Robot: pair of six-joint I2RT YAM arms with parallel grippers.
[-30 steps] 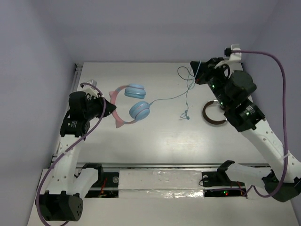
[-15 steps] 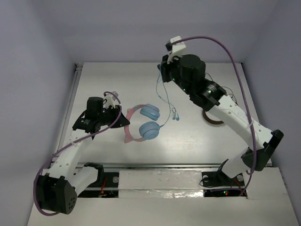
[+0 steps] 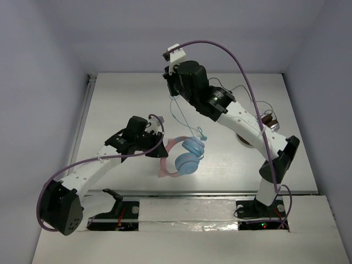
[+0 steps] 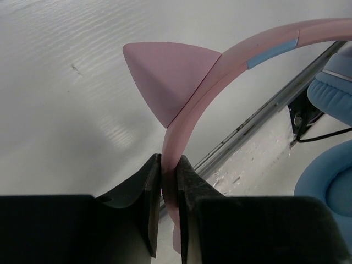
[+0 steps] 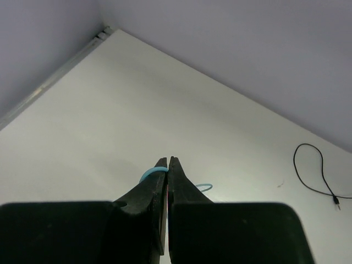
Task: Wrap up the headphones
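While right tool point(image 5: 167, 161) swings left, headphones point(image 3: 187, 158) slide nearer.

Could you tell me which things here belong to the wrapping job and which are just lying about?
Job: headphones, held at the headband by the left gripper; light-blue cable, pinched by the right gripper.
Lying about: brown ring; black cable.

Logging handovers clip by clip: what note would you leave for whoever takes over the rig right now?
Left gripper: shut on the pink headband.
Right gripper: shut on the light-blue cable.
Headphones: between the two arms, with the cable hanging loose from the right gripper down to the ear cups.
Done: headband and cable both gripped.
To do: wind the cable round the headphones; no turns visible yet.
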